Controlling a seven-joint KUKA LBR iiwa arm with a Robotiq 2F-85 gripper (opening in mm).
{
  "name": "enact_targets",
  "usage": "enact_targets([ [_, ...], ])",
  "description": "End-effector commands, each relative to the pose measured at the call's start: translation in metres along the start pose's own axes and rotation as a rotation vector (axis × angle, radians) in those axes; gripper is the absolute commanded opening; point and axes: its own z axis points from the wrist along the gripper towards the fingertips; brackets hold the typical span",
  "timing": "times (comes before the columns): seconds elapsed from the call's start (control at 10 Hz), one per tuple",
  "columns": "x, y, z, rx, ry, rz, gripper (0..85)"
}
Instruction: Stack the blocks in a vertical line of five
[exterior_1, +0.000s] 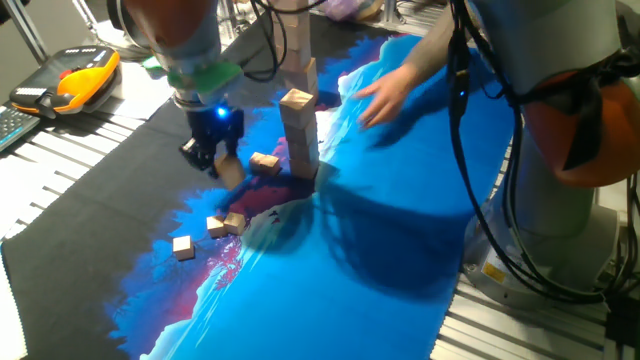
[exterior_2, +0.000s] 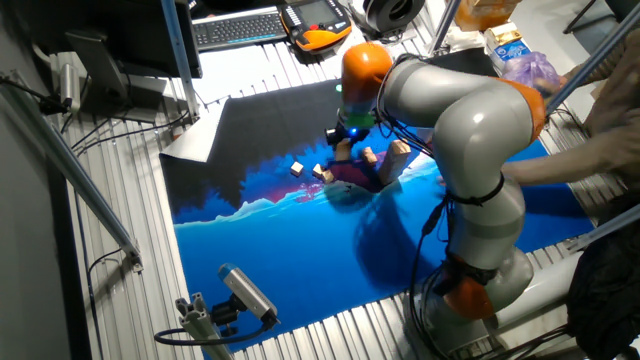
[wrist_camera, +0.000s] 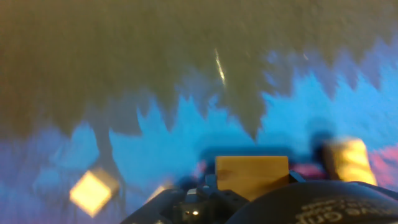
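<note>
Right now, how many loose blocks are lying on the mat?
4 loose blocks: one beside the tower, two together nearer the front, one alone past them. Another block seems held in the claw; more may hide behind the tower.

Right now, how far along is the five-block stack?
A stack already stands, though I cannot count its blocks. The claw hangs left of it, gripping a block, by the hand view. Loose blocks still lie on the mat.

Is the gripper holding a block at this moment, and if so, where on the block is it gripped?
Yes. The gripper holds one wooden block between its jaws. Which faces they press cannot be told.
</note>
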Motion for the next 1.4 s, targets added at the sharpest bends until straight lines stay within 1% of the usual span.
enact_targets([
  [0.0,0.011,-0.012,-0.091,-0.007,0.002,-0.018,0.0],
  [0.1,0.019,-0.027,-0.099,-0.026,0.005,-0.029,0.0],
  [0.2,0.024,-0.037,-0.102,-0.053,0.007,-0.038,0.0],
  [0.3,0.023,-0.028,-0.1,-0.051,0.007,-0.026,0.0],
  [0.4,0.019,-0.012,-0.093,-0.04,0.0,0.003,0.0],
  [0.5,0.019,-0.012,-0.093,-0.02,-0.028,0.037,0.0],
  [0.6,0.019,-0.012,-0.093,-0.014,-0.045,0.059,0.0],
  [0.7,0.019,-0.012,-0.093,-0.008,-0.071,0.073,0.0],
  [0.8,0.019,-0.012,-0.093,-0.016,-0.105,0.094,0.0],
  [0.9,0.019,-0.012,-0.093,-0.03,-0.162,0.135,0.0],
  [1.0,0.019,-0.012,-0.093,-0.007,-0.205,0.141,0.0],
  [1.1,0.019,-0.012,-0.093,-0.016,-0.186,0.145,0.0],
  [1.2,0.022,-0.019,-0.112,-0.023,-0.12,0.127,0.0],
  [1.3,0.025,-0.04,-0.148,-0.055,-0.063,0.096,0.0],
])
